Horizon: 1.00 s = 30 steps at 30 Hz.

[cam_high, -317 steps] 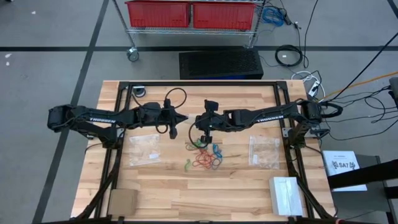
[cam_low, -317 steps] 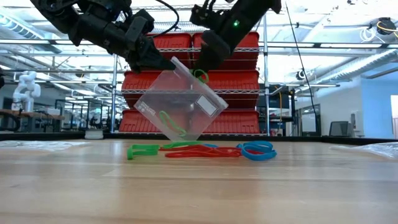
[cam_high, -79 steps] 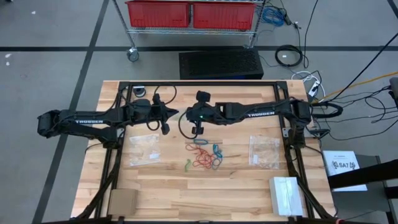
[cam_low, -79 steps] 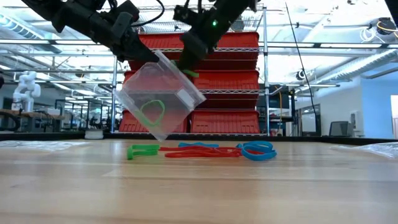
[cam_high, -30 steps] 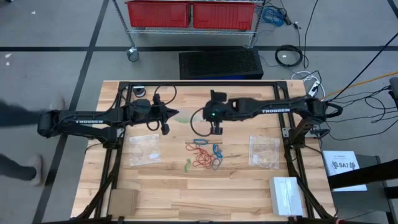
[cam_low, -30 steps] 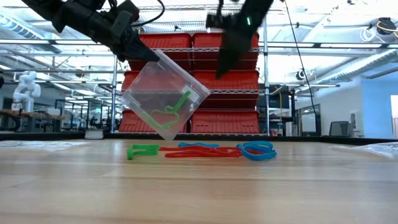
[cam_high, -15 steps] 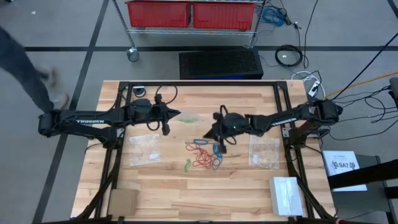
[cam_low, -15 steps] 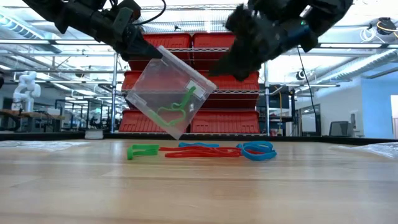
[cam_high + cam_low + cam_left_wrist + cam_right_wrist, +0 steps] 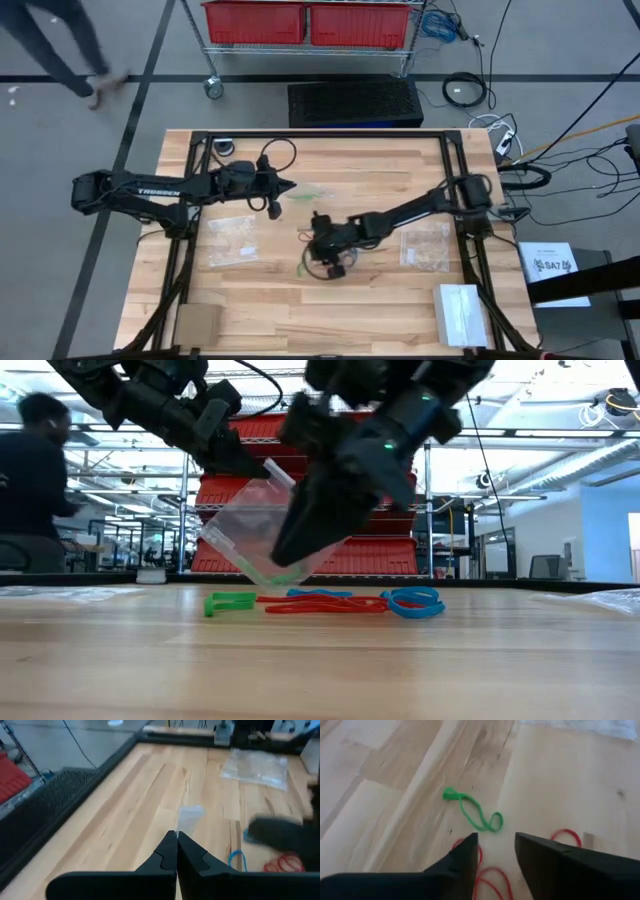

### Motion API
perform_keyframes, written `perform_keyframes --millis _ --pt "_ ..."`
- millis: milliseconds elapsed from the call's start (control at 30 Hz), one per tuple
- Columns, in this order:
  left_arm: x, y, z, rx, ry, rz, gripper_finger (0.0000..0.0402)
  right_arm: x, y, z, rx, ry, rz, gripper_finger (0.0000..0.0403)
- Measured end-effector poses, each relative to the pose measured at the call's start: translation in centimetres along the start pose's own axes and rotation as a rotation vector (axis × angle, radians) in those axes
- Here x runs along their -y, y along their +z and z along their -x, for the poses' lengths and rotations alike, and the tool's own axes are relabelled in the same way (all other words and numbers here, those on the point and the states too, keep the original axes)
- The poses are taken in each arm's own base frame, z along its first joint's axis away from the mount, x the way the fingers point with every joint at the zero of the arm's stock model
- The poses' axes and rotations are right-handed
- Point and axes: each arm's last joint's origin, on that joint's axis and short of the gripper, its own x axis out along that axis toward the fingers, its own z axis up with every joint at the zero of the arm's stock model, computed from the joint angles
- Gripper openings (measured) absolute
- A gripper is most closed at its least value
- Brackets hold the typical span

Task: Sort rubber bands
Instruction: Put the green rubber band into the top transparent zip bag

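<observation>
Wooden surface (image 9: 390, 300), rubber bands (image 9: 330, 602) heaped mid-surface.
Right pincer (image 9: 495, 851) apart, low over green band (image 9: 472, 813); left pincer (image 9: 255, 468) together, clamped on raised clear bag (image 9: 250, 525).

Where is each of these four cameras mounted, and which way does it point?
High: overhead, straight down on the table and both arms.
Low: tabletop height, looking level at the rubber bands, arms above.
Left wrist: past the left gripper, shut on the clear bag.
Right wrist: past the open right gripper at the green band.
Both low and right wrist views show that band.
</observation>
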Motion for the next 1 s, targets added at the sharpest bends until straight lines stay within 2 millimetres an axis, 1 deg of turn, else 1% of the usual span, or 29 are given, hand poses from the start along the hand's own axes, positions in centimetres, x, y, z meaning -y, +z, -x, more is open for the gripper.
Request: perform_keyframes --millis 100,167,300,433,500,567,633,733,767,800,867,933,1000 --pt "0.0 0.4 0.0 0.041 0.001 0.003 0.0 0.1 0.5 -1.2 -0.019 0.007 0.003 0.0154" --pt "0.0 0.6 0.0 0.056 0.001 0.003 0.0 0.2 0.8 -1.7 -0.02 0.009 0.012 0.0165" --pt "0.0 0.6 0.1 0.058 0.001 0.003 0.0 0.3 -0.1 -3.4 -0.058 0.016 0.012 0.0171" --pt "0.0 0.5 0.1 0.054 0.001 0.002 0.0 0.5 -0.2 -4.0 -0.048 0.057 -0.012 0.0167" --pt "0.0 0.5 0.1 0.054 0.001 0.002 0.0 0.4 -0.3 -4.2 -0.043 0.06 -0.019 0.0156" --pt "0.0 0.5 0.1 0.053 0.001 0.002 0.0 0.4 -0.3 -4.2 -0.041 0.059 -0.017 0.0135" --pt "0.0 0.5 0.1 0.052 0.001 0.002 0.0 0.4 -0.2 -4.2 -0.039 0.059 -0.007 0.0101" --pt "0.0 0.5 0.1 0.052 0.001 0.001 0.0 0.5 0.2 -4.1 -0.041 0.06 0.017 0.0032" --pt "0.0 0.5 0.1 0.052 0.001 0.001 0.0 0.5 0.4 -4.0 -0.045 0.057 0.029 0.0017" --pt "0.0 0.5 0.1 0.052 0.001 0.001 0.0 0.6 0.7 -3.9 -0.049 0.052 0.04 0.001" --pt "0.0 0.5 0.1 0.052 0.001 0.001 0.0 0.6 1.8 -3.2 -0.048 0.042 0.06 0.001" --pt "0.0 0.5 0.1 0.052 0.001 -0.005 0.0 0.6 3.4 -1.6 -0.043 -0.02 0.098 0.0006" --pt "0.0 0.5 0.1 0.052 0.002 -0.014 0.0 0.5 4.7 0.5 -0.054 -0.102 0.139 0.0002"
